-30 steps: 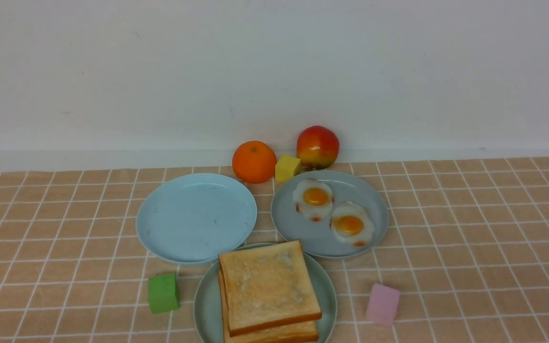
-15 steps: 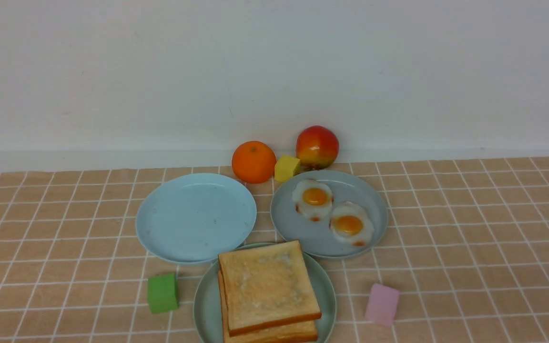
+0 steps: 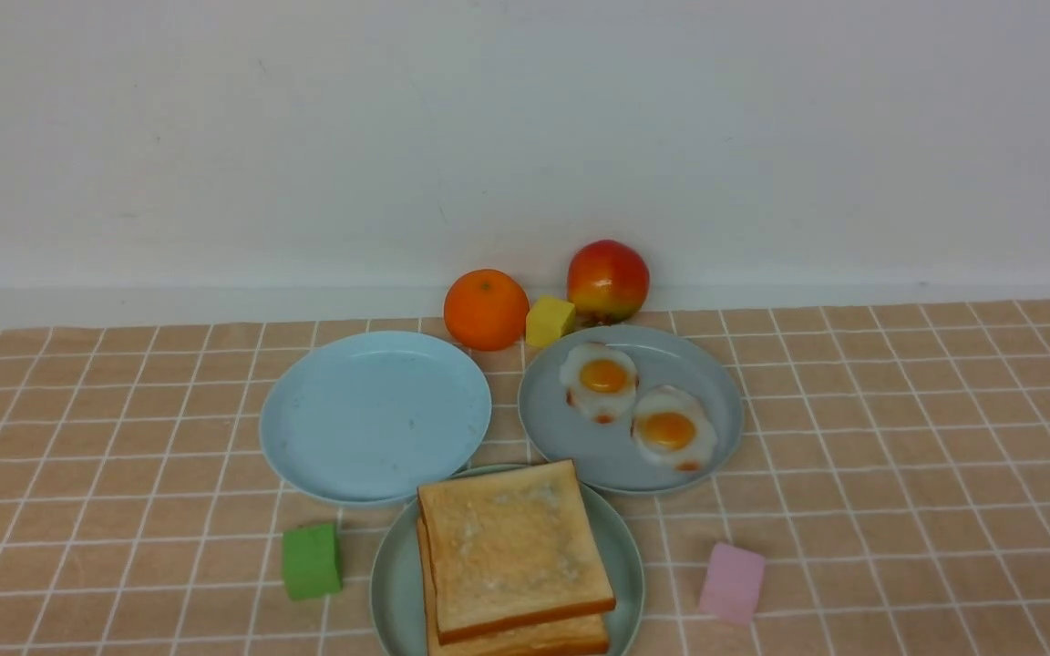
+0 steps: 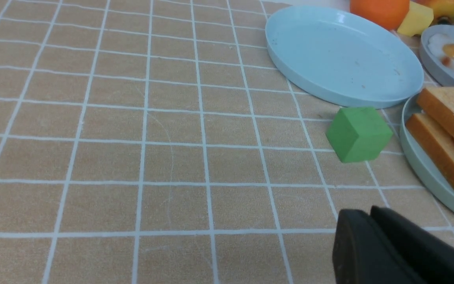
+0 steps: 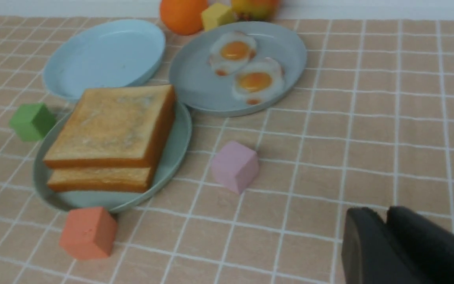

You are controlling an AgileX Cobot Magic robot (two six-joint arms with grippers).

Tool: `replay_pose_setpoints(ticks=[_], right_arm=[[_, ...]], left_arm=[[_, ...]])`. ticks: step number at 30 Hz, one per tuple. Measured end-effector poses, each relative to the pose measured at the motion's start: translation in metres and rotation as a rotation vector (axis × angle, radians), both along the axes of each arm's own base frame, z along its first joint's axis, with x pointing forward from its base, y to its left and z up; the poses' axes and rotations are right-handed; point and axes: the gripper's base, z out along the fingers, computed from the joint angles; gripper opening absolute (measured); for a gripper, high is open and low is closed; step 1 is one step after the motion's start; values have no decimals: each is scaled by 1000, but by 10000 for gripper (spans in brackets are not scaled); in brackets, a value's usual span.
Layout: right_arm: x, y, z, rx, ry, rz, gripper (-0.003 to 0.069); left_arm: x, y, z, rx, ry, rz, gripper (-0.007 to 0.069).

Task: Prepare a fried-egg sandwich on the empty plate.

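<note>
Task stage: not begun. Both toast slices lie stacked, one on the other, on the mint-green plate. Two fried eggs sit side by side on the grey-blue plate, their whites touching. The sky-blue plate is the only one with nothing on it, so it is judged to be the destination. All three layers remain to be moved: a slice, an egg, then the second slice.

The left gripper has its fingers pressed together around nothing. The green cube lies just ahead of them, the toast stack is close beside that, and the sky-blue plate is farther ahead.

The right gripper is also empty. A thin dark cleft shows between its fingers (whether they meet cannot be told). The pink cube lies near ahead of them, and the eggs are well beyond it.

Surface: a peach cloth with a white grid, lying flat. An orange-red cube rests just beside the mint-green plate, on its side nearest the robot.

Room: a plain white wall. An orange, a yellow cube and an apple line its foot, farthest from both sets of fingers.
</note>
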Motion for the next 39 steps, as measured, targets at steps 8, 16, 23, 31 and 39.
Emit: replay_pose_setpoints(ticks=[8, 16, 23, 31, 39], right_arm=[[-6, -13, -50, -68, -117, -202, 106], [-3, -14, -78, -150, -127, -260, 111], [-3, -15, -78, -175, -137, -272, 115], [-3, -15, -78, -181, -139, -272, 121], [-3, -15, -78, -181, -140, -272, 124]], left_arm=[[0, 0, 0, 0, 0, 0, 46], [0, 0, 0, -1, -1, 0, 46], [0, 0, 0, -1, -1, 0, 54], [0, 0, 0, -1, -1, 0, 59], [0, 0, 0, -1, -1, 0, 70]])
